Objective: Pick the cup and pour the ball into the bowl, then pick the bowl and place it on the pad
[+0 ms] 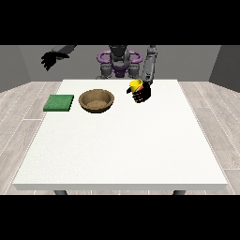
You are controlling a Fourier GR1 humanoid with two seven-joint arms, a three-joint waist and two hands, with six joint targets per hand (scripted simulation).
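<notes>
cup [135,85]: yellow, far part of the surface, right of centre, held by the hand at the view's right; looks slightly tilted; whether its base touches the surface can't tell
ball: can't see it, cup interior not readable
hand at the view's right [142,94]: black, fingers curled round the cup from its near-right side, holding it
bowl [97,100]: brown, wood-look, upright, on the surface left of the cup, near but apart from it
pad [59,103]: green, flat, near the far left edge of the surface, just left of the bowl, not touching
hand at the view's left [49,59]: raised off to the far left, beyond the surface, holding nothing; fingers hang down, look relaxed
surface [122,150]: white, large; near half bare
robot [119,62]: behind the far edge, grey torso with purple rings
</notes>
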